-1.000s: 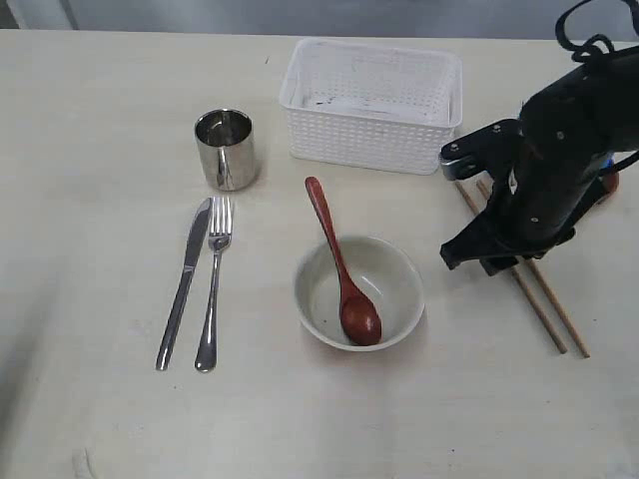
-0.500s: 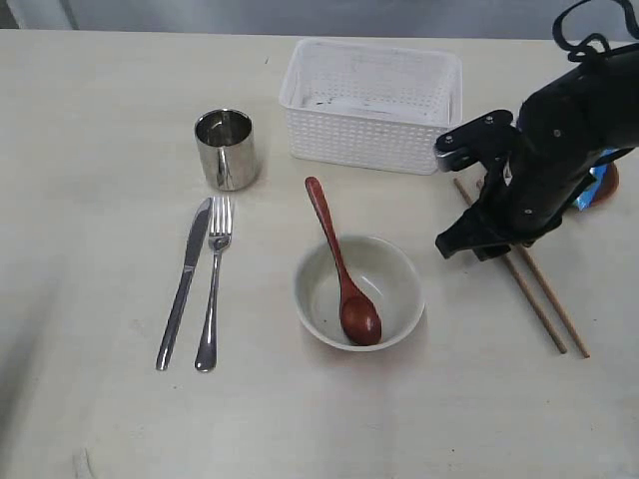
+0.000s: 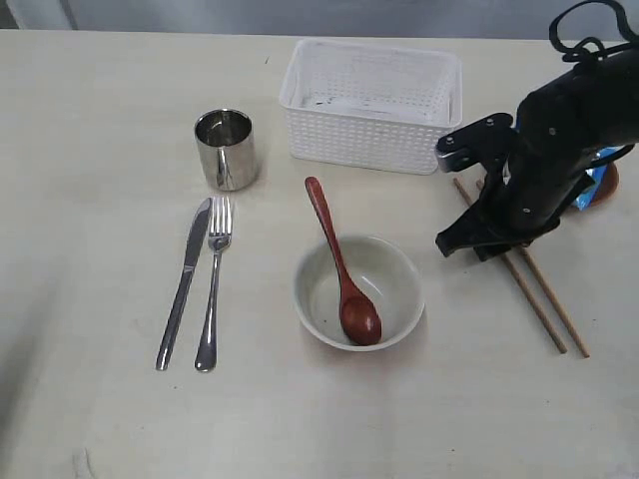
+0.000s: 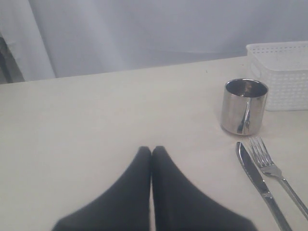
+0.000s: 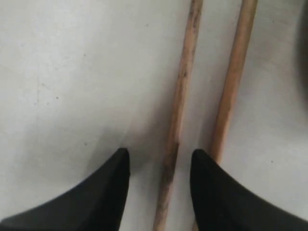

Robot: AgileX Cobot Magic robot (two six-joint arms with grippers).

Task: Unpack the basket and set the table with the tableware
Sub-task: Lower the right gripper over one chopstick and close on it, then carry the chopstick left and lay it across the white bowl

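Note:
The white basket (image 3: 371, 140) stands at the back of the table (image 3: 100, 90). Laid out on the table are the steel cup (image 3: 227, 150), the knife (image 3: 185, 282) and fork (image 3: 214, 284), and the white bowl (image 3: 399, 289) with the wooden spoon (image 3: 337, 257) resting in it. The chopsticks (image 3: 546, 304) lie side by side at the right. My right gripper (image 3: 487, 245) hangs open just above them. In the right wrist view one chopstick (image 5: 184, 72) runs between the fingers of the right gripper (image 5: 160, 156), untouched. The other chopstick (image 5: 237, 72) passes under one finger. My left gripper (image 4: 151, 150) is shut and empty, left of the cup (image 4: 244, 106).
A dark brown plate (image 3: 607, 188) and a blue snack bag (image 3: 597, 168) show partly behind my right arm at the right edge. The knife (image 4: 257, 180) and fork (image 4: 276, 173) lie close beside my left gripper in the left wrist view.
My right arm has shifted slightly back along the chopsticks toward the basket. Everything else lies as before.

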